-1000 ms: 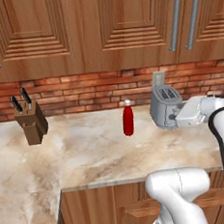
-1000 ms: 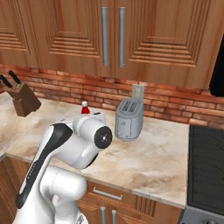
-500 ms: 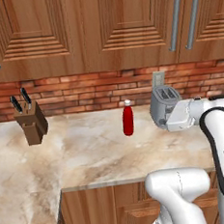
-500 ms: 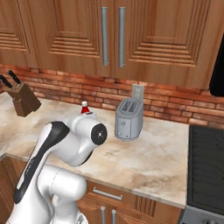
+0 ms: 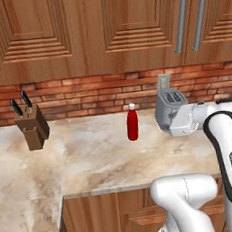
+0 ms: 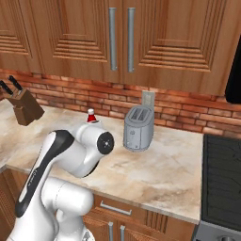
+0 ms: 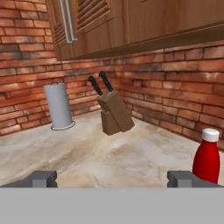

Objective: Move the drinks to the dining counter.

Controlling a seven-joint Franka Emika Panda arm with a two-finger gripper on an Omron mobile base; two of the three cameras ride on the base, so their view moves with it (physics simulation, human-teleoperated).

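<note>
A slim red bottle (image 5: pixel 132 125) with a white cap stands upright on the marbled worktop (image 5: pixel 82 161), near the brick wall. In the right base view only its capped top (image 6: pixel 92 116) shows behind my arm. In the hand view the bottle (image 7: pixel 206 159) stands at the right, just beyond my right fingertip (image 7: pixel 183 178). My gripper (image 7: pixel 113 180) is open with nothing between its fingers, low over the worktop and pointing along it toward the knife block. The dining counter is out of view.
A wooden knife block (image 5: pixel 32 127) (image 7: pixel 114 113) stands at the far left of the worktop. A silver toaster (image 5: pixel 168 105) (image 6: pixel 138 127) sits right behind my hand. A paper towel roll (image 7: pixel 58 106) stands by the corner wall. A dark stove (image 6: pixel 221 179) lies to the right.
My forearm has swung a little to the left in both base views. The red bottle has not moved, and the gripper has stayed open.
</note>
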